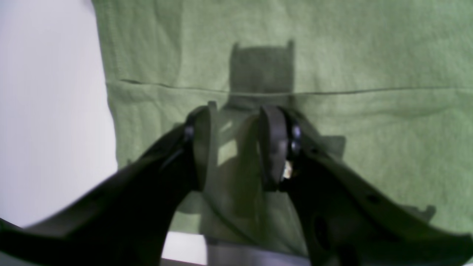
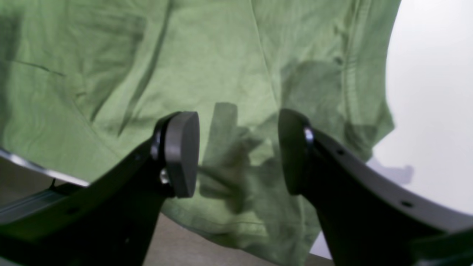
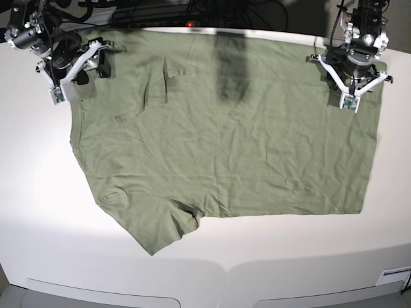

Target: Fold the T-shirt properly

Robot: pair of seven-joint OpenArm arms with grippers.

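Note:
The sage-green T-shirt (image 3: 225,154) lies spread and wrinkled on the white table (image 3: 38,192), with its hem to the right and a sleeve (image 3: 154,234) sticking out at the front left. My left gripper (image 3: 352,80) hovers over the shirt's far right corner. In the left wrist view its jaws (image 1: 234,122) stand open and empty over the cloth (image 1: 369,55), by a stitched seam. My right gripper (image 3: 77,67) is at the shirt's far left corner. In the right wrist view it (image 2: 238,133) is wide open and empty above creased cloth (image 2: 221,55).
Dark cables and equipment (image 3: 192,9) run along the table's back edge, where the shirt's far edge reaches. The table's front edge (image 3: 225,276) has panel seams. Bare white table lies left, right and in front of the shirt.

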